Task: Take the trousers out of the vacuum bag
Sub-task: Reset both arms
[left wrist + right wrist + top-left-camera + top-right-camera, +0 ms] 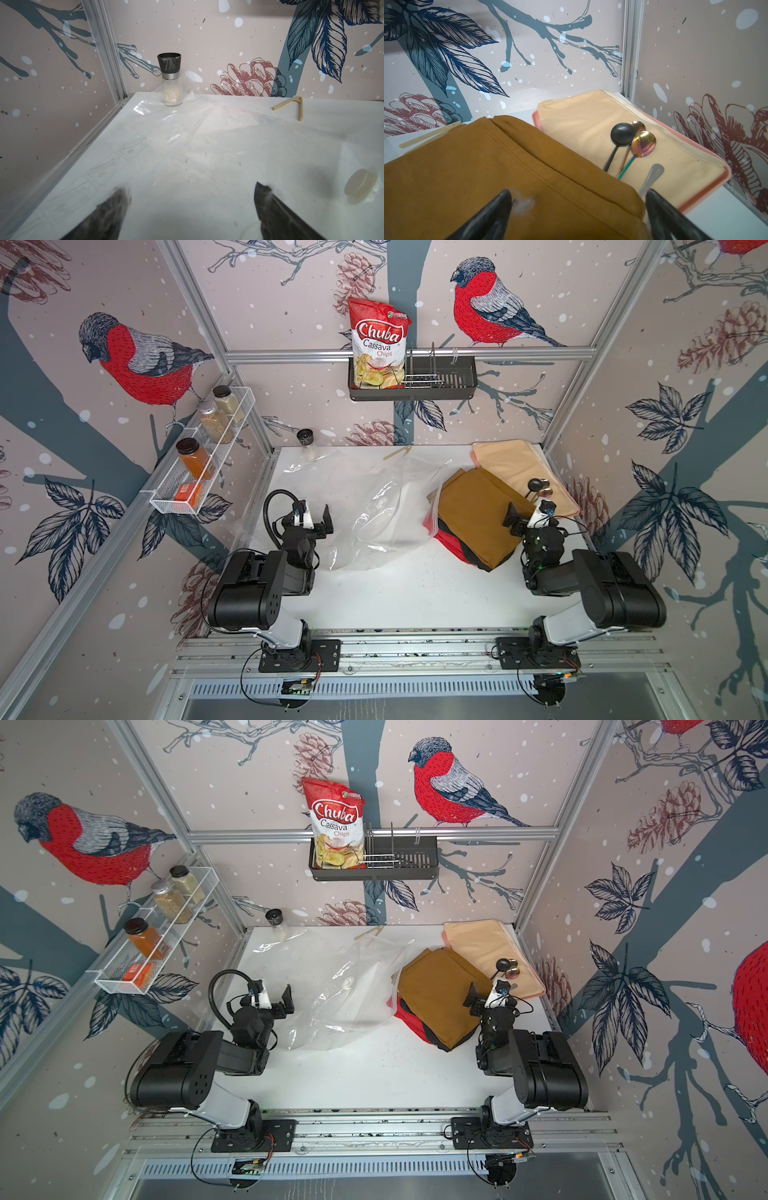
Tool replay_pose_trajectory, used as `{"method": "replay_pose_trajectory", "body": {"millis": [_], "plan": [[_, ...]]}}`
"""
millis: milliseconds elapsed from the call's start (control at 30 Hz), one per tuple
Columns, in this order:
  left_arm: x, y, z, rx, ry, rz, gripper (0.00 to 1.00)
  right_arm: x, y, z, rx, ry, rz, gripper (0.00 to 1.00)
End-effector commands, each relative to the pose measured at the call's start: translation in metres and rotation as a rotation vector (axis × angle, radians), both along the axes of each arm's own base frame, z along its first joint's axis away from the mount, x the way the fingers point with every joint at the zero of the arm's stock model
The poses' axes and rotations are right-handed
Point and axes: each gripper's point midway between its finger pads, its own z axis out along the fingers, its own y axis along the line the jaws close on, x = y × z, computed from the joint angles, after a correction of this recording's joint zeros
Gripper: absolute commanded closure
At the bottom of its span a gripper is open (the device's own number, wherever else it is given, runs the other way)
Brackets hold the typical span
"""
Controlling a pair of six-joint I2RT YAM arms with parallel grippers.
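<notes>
Trousers [478,518] — "Chuba Cassava Chips" bag [377,344] beyond

You are viewing, in both top views, the left arm [249,585] and the right arm [615,589], each wearing glossy black rounded joint housings above a white lower link [286,632]. A ribbed black hose [271,495] is arching over the left wrist, and thin black cables are trailing from the screwed black base plates [328,655]. The left gripper [191,188] is showing tapered black fingers [272,209], possibly scuffed pale at the tips.
</notes>
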Motion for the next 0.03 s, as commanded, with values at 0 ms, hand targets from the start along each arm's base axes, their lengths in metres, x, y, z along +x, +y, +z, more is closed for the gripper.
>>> {"method": "replay_pose_trajectory", "body": {"millis": [0], "plan": [[0.0016, -0.0008, 0.0074, 0.015, -0.028, -0.007, 0.02, 0.0014, 0.001, 0.003, -0.004, -0.011, 0.006, 0.0]]}}
